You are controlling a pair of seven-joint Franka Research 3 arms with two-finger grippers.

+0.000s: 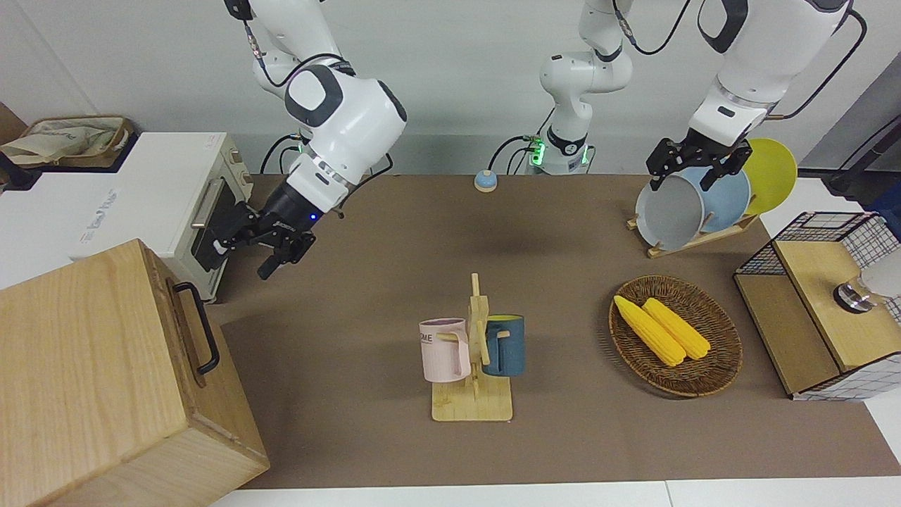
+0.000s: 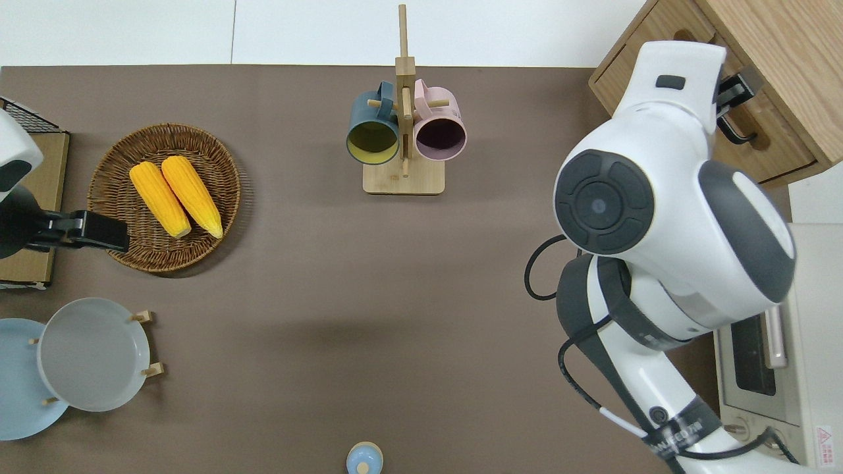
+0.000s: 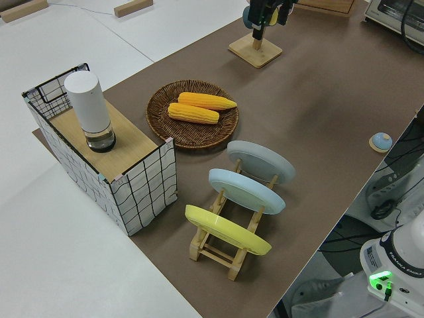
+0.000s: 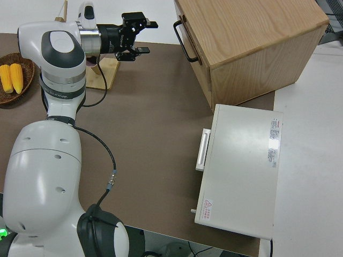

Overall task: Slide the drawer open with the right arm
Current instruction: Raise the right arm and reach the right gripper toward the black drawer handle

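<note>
Because the drawer [image 4: 188, 43] is a shallow tray of pale wood set in a large light-wood box [image 1: 91, 373], it should handle as something stiff and fairly light that runs straight out along its guides, though how freely it slides cannot be judged from the views. The box stands at the right arm's end of the table, at the edge farthest from the robots, with the white toaster oven [image 4: 241, 168] beside it and nearer to them; the drawer sits shut, its front flush with the box. The obvious place to take hold is the black bar handle [image 1: 199, 327], a thin rigid metal loop standing clear of the wood, with room for a finger to slip in between bar and panel; smooth metal could prove slippery, so a grip at the middle of the bar, pulled squarely, seems safest against jamming. The right gripper [image 4: 143, 37] hangs in the air near the handle without touching it, its fingers apart and empty. The left arm is parked, and its gripper [image 1: 693, 165] is spread wide. Of writing, the pink mug [image 1: 445, 349] on the wooden mug stand [image 1: 473, 394] shows the letters "ME", the oven's labels are unreadable, and the robot base carries "FRANKA EMIKA".
</note>
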